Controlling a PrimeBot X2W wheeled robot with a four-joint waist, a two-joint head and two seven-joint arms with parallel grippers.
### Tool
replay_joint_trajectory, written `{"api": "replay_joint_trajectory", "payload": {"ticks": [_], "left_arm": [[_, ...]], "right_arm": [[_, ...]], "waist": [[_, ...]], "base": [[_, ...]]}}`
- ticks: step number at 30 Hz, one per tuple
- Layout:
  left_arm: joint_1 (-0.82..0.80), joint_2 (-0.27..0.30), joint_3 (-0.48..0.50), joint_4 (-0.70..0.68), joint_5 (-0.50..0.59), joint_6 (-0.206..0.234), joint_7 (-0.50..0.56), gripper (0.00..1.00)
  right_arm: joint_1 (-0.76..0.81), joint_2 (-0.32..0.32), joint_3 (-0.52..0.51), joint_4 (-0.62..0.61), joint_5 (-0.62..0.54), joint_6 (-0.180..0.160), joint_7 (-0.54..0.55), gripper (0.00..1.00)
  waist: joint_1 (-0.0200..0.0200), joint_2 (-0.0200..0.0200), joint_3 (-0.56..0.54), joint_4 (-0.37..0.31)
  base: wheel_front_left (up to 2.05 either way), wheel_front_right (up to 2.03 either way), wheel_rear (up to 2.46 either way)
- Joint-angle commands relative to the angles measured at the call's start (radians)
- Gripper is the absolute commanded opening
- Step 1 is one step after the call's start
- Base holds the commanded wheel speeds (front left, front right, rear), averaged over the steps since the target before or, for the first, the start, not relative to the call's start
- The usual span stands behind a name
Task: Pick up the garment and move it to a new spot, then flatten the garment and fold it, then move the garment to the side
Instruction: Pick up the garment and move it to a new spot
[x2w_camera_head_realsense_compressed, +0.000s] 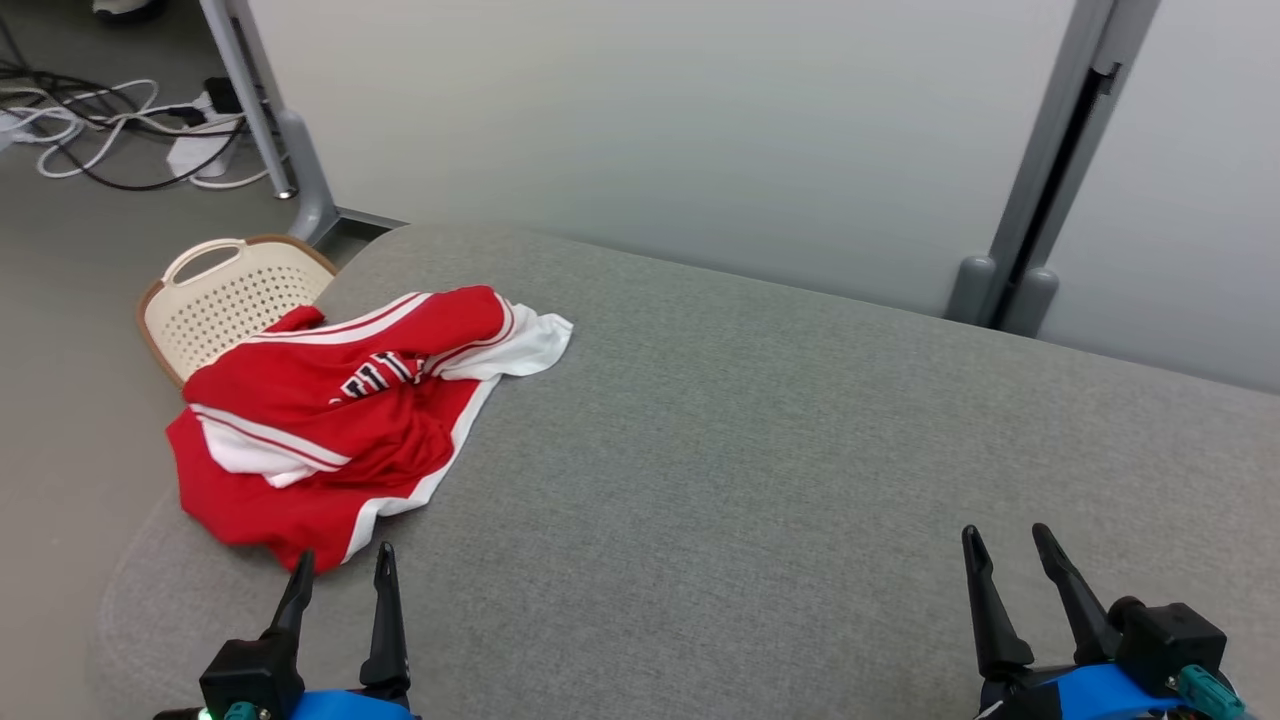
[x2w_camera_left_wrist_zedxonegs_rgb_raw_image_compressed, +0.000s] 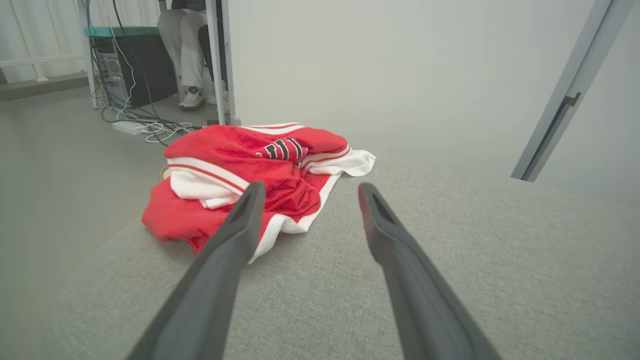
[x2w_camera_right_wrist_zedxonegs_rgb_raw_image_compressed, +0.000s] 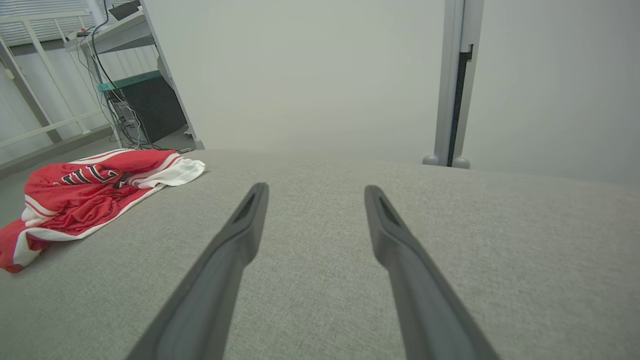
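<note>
Garment (x2w_camera_head_realsense_compressed: 330, 440) crumpled just ahead of left hand (x2w_camera_head_realsense_compressed: 345, 552), released, empty; right hand (x2w_camera_head_realsense_compressed: 1004, 530) also released, well apart.

Garment (x2w_camera_head_realsense_compressed: 330, 420) is reading as soft matt cloth, red with white bands, slightly fuzzy in the left wrist view. Tabletop (x2w_camera_head_realsense_compressed: 800, 480) is showing a grey woven fabric cover, coarse-grained and matt. Basket (x2w_camera_head_realsense_compressed: 230, 300), off its far left corner, is looking like cream perforated plastic with a faint sheen and a brown rim. Fingers (x2w_camera_left_wrist_zedxonegs_rgb_raw_image_compressed: 225, 260) are appearing dark, smooth and matt. Post (x2w_camera_head_realsense_compressed: 1040, 170) is looking like grey painted metal.
</note>
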Motion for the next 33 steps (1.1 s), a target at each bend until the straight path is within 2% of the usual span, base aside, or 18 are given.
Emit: {"api": "replay_joint_trajectory", "payload": {"ticks": [1, 11, 21, 24, 28, 33], "left_arm": [[0.008, 0.006, 0.003, -0.009, -0.002, 0.007, 0.003, 1.0], [0.024, 0.017, 0.005, -0.03, -0.01, 0.019, 0.01, 1.0], [0.033, 0.019, 0.012, -0.038, -0.024, 0.029, 0.006, 1.0], [0.01, 0.011, 0.016, -0.045, -0.051, 0.016, 0.017, 1.0], [-0.063, 0.023, 0.039, -0.068, -0.094, 0.001, 0.078, 1.0], [-0.214, 0.07, 0.095, -0.114, -0.165, 0.007, 0.244, 1.0]], "right_arm": [[0.013, -0.005, 0.002, 0.006, -0.002, 0.0, -0.005, 1.0], [0.001, -0.005, 0.008, 0.009, -0.004, 0.0, -0.005, 1.0], [-0.001, -0.005, 0.019, 0.017, -0.002, 0.0, -0.005, 1.0], [-0.004, -0.005, 0.013, 0.012, -0.007, 0.0, -0.002, 1.0], [-0.012, -0.005, 0.005, -0.003, -0.017, 0.0, 0.005, 1.0], [-0.025, -0.005, -0.003, -0.04, -0.033, 0.0, 0.024, 1.0]], "waist": [[0.0, -0.0001, -0.004, 0.05], [0.0, -0.0001, -0.004, 0.132], [0.0, -0.0001, 0.003, 0.13], [0.0, -0.0001, 0.01, 0.124], [0.0, -0.0001, 0.032, 0.121], [0.0, -0.0001, 0.083, 0.114]], "base": [[0.0, 0.0, 0.0], [0.0, 0.0, 0.0], [0.0, 0.0, 0.0], [0.0, 0.0, 0.0], [0.0, 0.0, 0.0], [0.0, 0.0, 0.0]]}}
